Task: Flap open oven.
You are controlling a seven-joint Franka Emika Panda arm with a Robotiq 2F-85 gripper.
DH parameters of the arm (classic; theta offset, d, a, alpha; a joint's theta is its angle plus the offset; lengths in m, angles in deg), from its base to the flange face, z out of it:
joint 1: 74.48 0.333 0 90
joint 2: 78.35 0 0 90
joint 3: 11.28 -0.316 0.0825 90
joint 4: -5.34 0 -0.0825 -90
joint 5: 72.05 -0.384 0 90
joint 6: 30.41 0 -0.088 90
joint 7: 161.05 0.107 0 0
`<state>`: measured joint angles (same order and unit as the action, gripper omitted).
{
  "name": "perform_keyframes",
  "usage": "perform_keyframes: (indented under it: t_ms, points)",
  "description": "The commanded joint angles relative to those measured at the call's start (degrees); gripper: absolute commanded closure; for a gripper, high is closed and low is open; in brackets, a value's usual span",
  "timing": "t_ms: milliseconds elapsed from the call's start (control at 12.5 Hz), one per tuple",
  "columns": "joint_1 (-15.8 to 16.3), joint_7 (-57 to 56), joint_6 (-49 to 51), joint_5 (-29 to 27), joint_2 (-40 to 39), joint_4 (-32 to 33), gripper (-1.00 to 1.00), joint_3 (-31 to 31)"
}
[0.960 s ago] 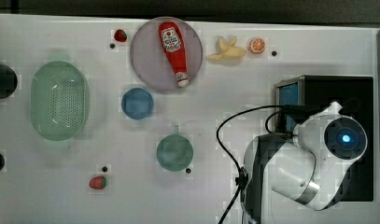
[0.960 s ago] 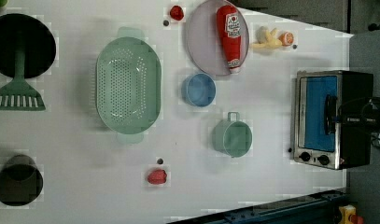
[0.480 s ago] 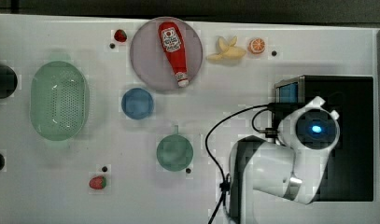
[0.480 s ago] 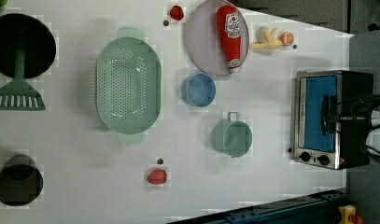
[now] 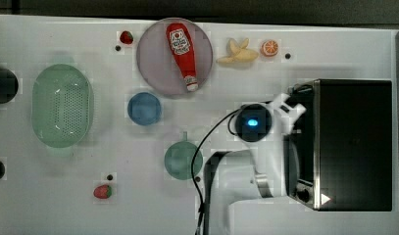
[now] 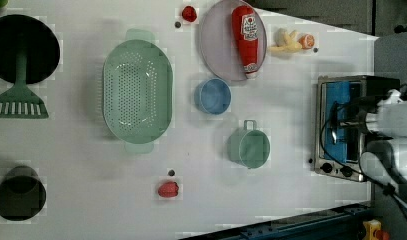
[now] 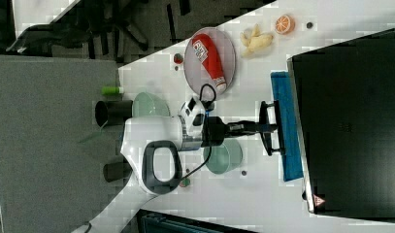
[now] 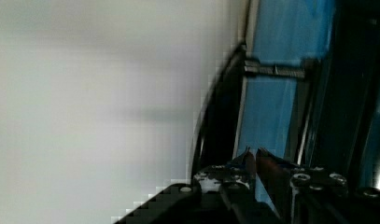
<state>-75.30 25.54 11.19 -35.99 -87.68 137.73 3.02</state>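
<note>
While the claw (image 7: 269,128) meets the oven (image 7: 350,121), a green cup (image 7: 223,156) sits nearby.

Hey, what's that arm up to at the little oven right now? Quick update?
Gripper closed on the door handle. Oven door tilted partly open. Green cup sits beside the arm, nothing blocking the door.

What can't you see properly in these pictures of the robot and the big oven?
- Boxy black-topped oven: in the top view the white robot arm covers most of its front, so the door's angle is unclear.
- Black bar handle: in the right view the gripper reaches it; contact is unclear.
- Two black knobs: in the left view too small to read.
</note>
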Motion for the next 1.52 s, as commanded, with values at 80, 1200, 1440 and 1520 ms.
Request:
perform_keyframes:
  t_ms: [80,1200,1440,1520]
  points:
    - [3.3,16.6,-0.4,4.9,-4.8,0.9,0.65,-2.9]
    - [11.3,51.6,-1.6,15.3,-16.5,-5.3,0.65,-5.6]
    - [11.3,51.3,-0.7,-2.4,-9.3,-5.0,0.65,-5.7]
    - [11.2,51.1,0.1,-6.7,-6.7,-4.9,0.65,-5.6]
